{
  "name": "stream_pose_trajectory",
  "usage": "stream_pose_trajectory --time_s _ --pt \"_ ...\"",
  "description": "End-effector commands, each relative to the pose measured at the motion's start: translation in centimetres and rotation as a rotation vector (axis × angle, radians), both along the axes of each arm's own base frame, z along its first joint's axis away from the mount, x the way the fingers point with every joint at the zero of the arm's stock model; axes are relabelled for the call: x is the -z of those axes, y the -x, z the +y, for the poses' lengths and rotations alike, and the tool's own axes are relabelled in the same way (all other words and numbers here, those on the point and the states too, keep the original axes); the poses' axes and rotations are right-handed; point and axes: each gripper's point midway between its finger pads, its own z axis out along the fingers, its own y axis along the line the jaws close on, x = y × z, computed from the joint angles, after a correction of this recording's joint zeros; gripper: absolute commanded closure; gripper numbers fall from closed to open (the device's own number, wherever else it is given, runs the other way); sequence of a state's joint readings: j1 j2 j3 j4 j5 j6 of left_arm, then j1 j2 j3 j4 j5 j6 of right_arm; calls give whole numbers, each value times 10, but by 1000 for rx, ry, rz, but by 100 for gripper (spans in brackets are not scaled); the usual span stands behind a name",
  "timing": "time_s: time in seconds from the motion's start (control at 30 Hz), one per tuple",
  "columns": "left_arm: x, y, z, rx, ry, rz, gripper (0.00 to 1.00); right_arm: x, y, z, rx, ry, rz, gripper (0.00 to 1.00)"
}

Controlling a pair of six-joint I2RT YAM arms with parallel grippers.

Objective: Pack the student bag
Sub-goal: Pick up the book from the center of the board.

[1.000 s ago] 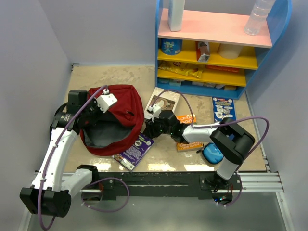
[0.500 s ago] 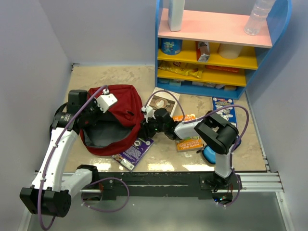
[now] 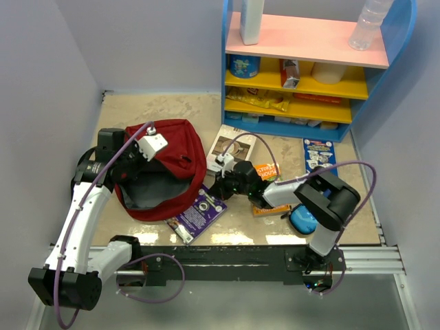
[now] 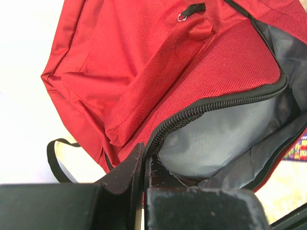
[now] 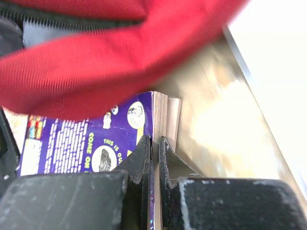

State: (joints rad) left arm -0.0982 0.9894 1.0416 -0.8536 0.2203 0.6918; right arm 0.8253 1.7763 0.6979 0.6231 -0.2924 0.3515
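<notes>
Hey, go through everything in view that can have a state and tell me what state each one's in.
student bag, unzipped, mouth gaping open
left gripper, shut on the student bag's zipper rim
purple book, closed, lying by the bag's mouth
right gripper, shut on the purple book's page edge
clear bottle, upright on the top shelf

We see a purple book [image 3: 197, 213] lying on the beige table [image 3: 172, 110] and a brown-and-white book [image 3: 232, 143] further back. There's also an orange book [image 3: 269, 209] (partly covered, maybe two), a blue pouch [image 3: 301, 220] and a blue booklet [image 3: 318, 155]. Blue shelf unit [image 3: 405, 41] behind, white bottle [image 3: 251, 20] and clear bottle [image 3: 368, 24] on top.
</notes>
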Motion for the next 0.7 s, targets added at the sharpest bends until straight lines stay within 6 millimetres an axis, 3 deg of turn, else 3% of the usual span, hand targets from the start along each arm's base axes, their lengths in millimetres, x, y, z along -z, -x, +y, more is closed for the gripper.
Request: stream_pose_trajectory --time_s 0.0,0.23,0.27,0.33,0.43,0.5,0.57,0.6,0.67 --pt "-20 -9 -1 -18 26 -67 100 -19 10 -32 133 29 17 100" --pt "-22 -11 -3 -12 36 -70 100 -33 15 -81 328 59 15 100" --pt "-22 -11 -3 -12 36 -71 100 -47 13 -90 375 40 -9 100" --pt "-23 -11 -4 -10 39 -73 100 -52 18 -100 400 26 -13 100" --pt "-21 -12 -5 -9 44 -70 100 -78 24 -103 398 -42 -32 100" --pt "-22 -14 -6 -12 52 -71 100 -117 24 -100 378 -105 -75 100" --pt "-21 -15 -9 -7 69 -60 100 -143 26 -99 355 -122 -99 100" --pt "-23 -15 -12 2 83 -60 100 -181 24 -95 344 -188 -144 100" --pt "-24 -17 -16 6 105 -49 100 -220 27 -92 317 -226 -173 100"
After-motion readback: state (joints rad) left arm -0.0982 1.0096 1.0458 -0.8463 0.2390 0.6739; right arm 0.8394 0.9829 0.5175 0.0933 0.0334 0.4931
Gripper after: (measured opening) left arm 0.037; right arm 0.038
